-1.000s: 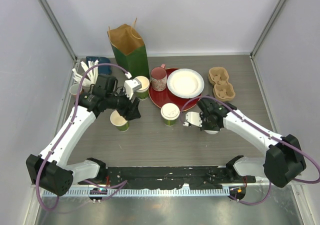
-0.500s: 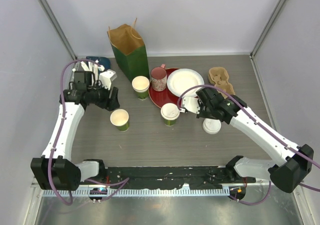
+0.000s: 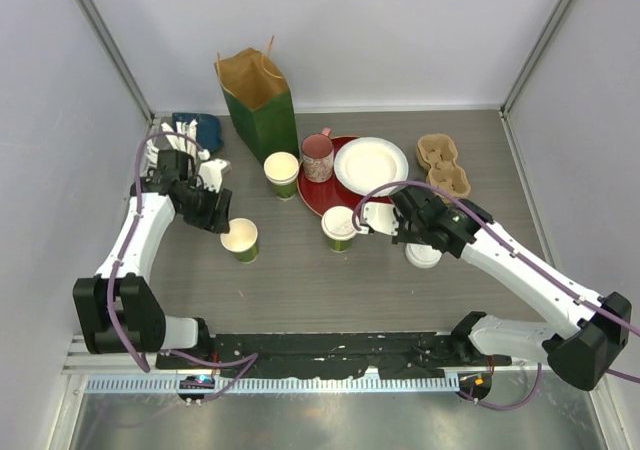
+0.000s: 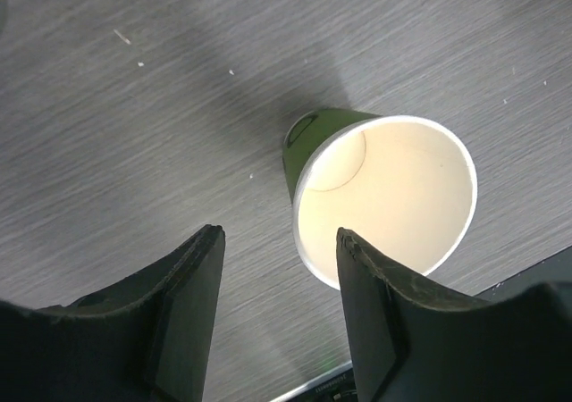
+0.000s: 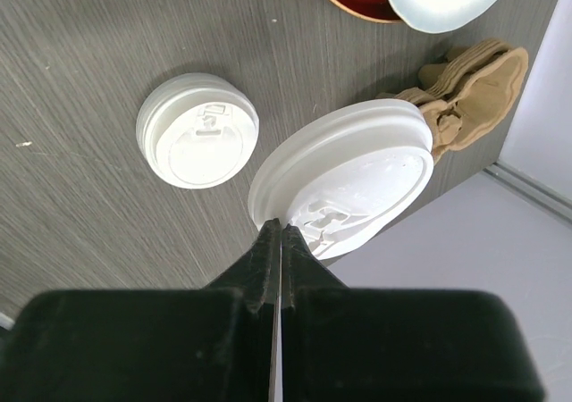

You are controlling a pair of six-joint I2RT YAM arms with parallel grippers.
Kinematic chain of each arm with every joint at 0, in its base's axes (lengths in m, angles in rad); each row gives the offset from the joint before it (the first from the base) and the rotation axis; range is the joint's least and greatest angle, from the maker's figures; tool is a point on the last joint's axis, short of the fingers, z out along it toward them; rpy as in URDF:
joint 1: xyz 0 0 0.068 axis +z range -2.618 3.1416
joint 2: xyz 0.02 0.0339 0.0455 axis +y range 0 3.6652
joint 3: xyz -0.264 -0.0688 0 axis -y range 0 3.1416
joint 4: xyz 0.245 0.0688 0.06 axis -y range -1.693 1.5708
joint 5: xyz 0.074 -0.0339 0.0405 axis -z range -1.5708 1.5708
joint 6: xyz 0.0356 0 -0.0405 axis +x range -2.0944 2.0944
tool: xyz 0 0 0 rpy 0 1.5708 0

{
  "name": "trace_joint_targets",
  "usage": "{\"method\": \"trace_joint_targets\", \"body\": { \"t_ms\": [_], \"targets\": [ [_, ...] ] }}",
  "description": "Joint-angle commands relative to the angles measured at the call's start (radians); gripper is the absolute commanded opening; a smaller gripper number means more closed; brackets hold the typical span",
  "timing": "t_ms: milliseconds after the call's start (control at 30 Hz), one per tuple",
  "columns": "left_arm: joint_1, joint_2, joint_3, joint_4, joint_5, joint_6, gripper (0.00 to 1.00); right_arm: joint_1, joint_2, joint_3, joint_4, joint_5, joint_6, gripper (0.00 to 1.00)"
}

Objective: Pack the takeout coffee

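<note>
Top external view: three green takeout cups stand on the table [image 3: 300, 280], only the middle one capped as far as can be seen. The right gripper [image 5: 280, 230], pinched shut on the rim of a white lid [image 5: 344, 174], hovers just beside the middle cup [image 3: 340, 228]. A second lid [image 5: 197, 141] lies flat on the table nearby. The left gripper [image 4: 279, 241], jaws apart and empty, hangs just beside the near cup [image 4: 384, 201]. The third cup [image 3: 282, 173] waits by the paper bag [image 3: 258, 95], and the cardboard carrier [image 3: 445, 165] at the back right holds no cup. On this showing, packing has barely begun. Two cups still appear to need their lids, and loading into carrier or bag is all to come.
</note>
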Motion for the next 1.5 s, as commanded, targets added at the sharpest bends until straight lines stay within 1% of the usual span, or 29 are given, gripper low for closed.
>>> {"method": "trace_joint_targets", "body": {
  "t_ms": [0, 67, 100, 167, 200, 233, 267, 300, 400, 433, 467, 500, 633, 767, 900, 1100, 1133, 1200, 1233, 1267, 1367, 1467],
  "targets": [
    [0.003, 0.011, -0.028, 0.033, 0.009, -0.02, 0.55, 0.002, -0.069, -0.022, 0.035, 0.014, -0.012, 0.01],
    [0.003, 0.027, -0.04, 0.044, 0.034, -0.034, 0.49, 0.002, -0.08, -0.026, 0.035, 0.012, -0.011, 0.01],
    [0.003, 0.034, -0.042, 0.047, 0.045, -0.038, 0.41, 0.003, -0.083, -0.026, 0.036, 0.012, -0.009, 0.01],
    [-0.01, 0.059, -0.048, 0.048, 0.072, -0.054, 0.3, 0.003, -0.087, -0.025, 0.038, 0.009, -0.006, 0.01],
    [-0.016, 0.062, -0.051, 0.044, 0.08, -0.057, 0.14, 0.003, -0.086, -0.02, 0.038, 0.008, -0.005, 0.01],
    [-0.039, 0.061, -0.057, 0.045, 0.081, -0.061, 0.06, 0.003, -0.083, -0.017, 0.038, 0.006, -0.002, 0.01],
    [-0.063, 0.055, -0.06, 0.048, 0.077, -0.064, 0.0, 0.003, -0.081, -0.016, 0.036, 0.006, 0.001, 0.01],
    [-0.077, 0.047, -0.065, 0.059, 0.075, -0.077, 0.0, 0.003, -0.081, -0.009, 0.035, 0.006, 0.001, 0.01],
    [-0.164, 0.016, -0.077, 0.084, 0.04, -0.103, 0.0, 0.005, -0.075, -0.002, 0.036, 0.009, 0.001, 0.01],
    [-0.227, 0.013, -0.072, 0.087, 0.022, -0.109, 0.0, 0.005, -0.072, 0.003, 0.035, 0.008, 0.004, 0.01],
    [-0.259, 0.012, -0.066, 0.093, 0.002, -0.117, 0.0, 0.005, -0.063, 0.007, 0.036, 0.003, 0.006, 0.01],
    [-0.322, 0.01, -0.06, 0.102, -0.042, -0.12, 0.0, 0.011, -0.057, 0.018, 0.035, 0.004, 0.014, 0.01],
    [-0.414, 0.039, -0.014, 0.117, -0.136, -0.114, 0.0, 0.037, -0.034, 0.047, 0.032, 0.012, 0.03, 0.01],
    [-0.453, 0.085, 0.006, 0.154, -0.168, -0.115, 0.0, 0.077, -0.012, 0.07, 0.028, 0.024, 0.037, 0.01],
    [-0.502, 0.11, 0.015, 0.182, -0.17, -0.112, 0.0, 0.123, 0.019, 0.119, -0.01, 0.046, 0.043, 0.01],
    [-0.505, 0.105, 0.035, 0.211, -0.164, -0.103, 0.0, 0.183, 0.06, 0.207, -0.053, 0.014, 0.04, 0.01],
    [-0.504, 0.104, 0.037, 0.206, -0.159, -0.101, 0.01, 0.19, 0.066, 0.217, -0.06, 0.006, 0.038, 0.01],
    [-0.505, 0.1, 0.05, 0.171, -0.133, -0.091, 0.19, 0.216, 0.084, 0.245, -0.071, -0.008, 0.035, 0.01],
    [-0.504, 0.093, 0.058, 0.156, -0.126, -0.086, 0.28, 0.225, 0.092, 0.253, -0.076, -0.011, 0.034, 0.01],
    [-0.505, 0.075, 0.064, 0.144, -0.124, -0.081, 0.46, 0.238, 0.112, 0.262, -0.088, -0.015, 0.032, 0.01],
    [-0.504, 0.029, 0.077, 0.111, -0.135, -0.054, 0.61, 0.281, 0.152, 0.314, -0.111, -0.031, 0.021, 0.01],
    [-0.501, -0.036, 0.106, 0.042, -0.153, -0.038, 0.67, 0.327, 0.21, 0.375, -0.125, -0.054, 0.0, 0.01]
  ]
}}
